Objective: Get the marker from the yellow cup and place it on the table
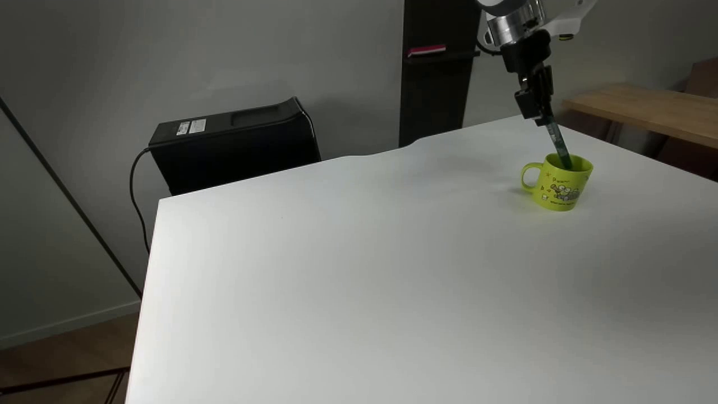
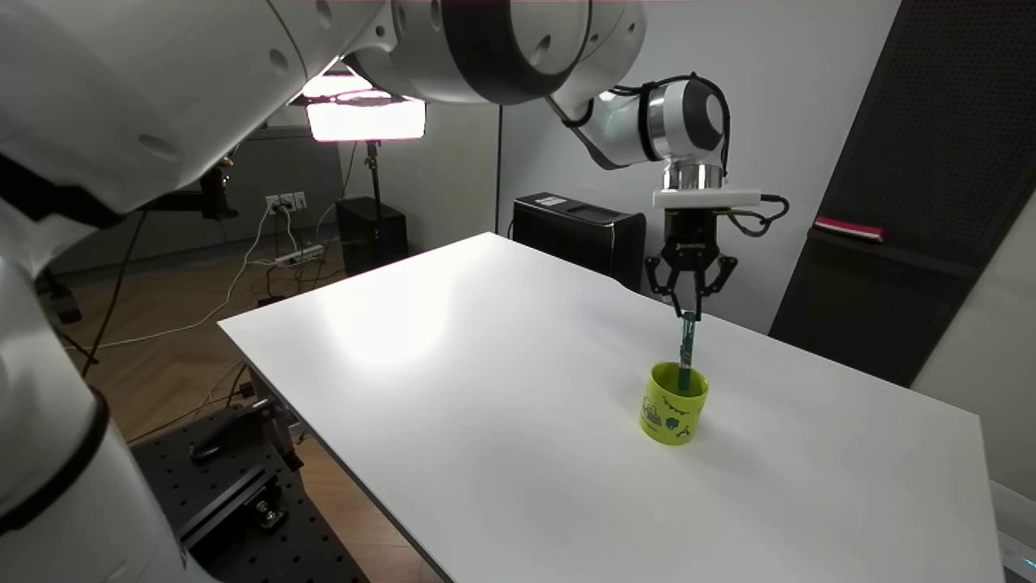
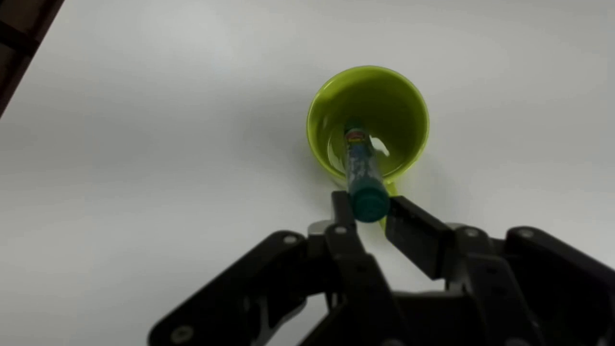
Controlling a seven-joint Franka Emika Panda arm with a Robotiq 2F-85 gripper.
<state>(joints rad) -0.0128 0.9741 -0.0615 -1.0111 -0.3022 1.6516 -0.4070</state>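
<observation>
Marker (image 3: 362, 166) leans near the wrist view's centre, upper end pinched in the claw (image 3: 370, 206), lower end inside the yellow cup (image 1: 562, 189), which stands upright on the surface (image 1: 348, 280) at right of frame in an exterior view.

Yellow cup (image 2: 673, 406) as obstacle, free table (image 2: 542, 405) around

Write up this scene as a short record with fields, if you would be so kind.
Gripper: closed on the marker by its upper end
Marker: tilted, lower end inside the yellow cup; contact with cup bottom unclear
Yellow cup: upright on the white table
Task status: marker not yet on the table
Background: light wooden table, black boxy unit
</observation>
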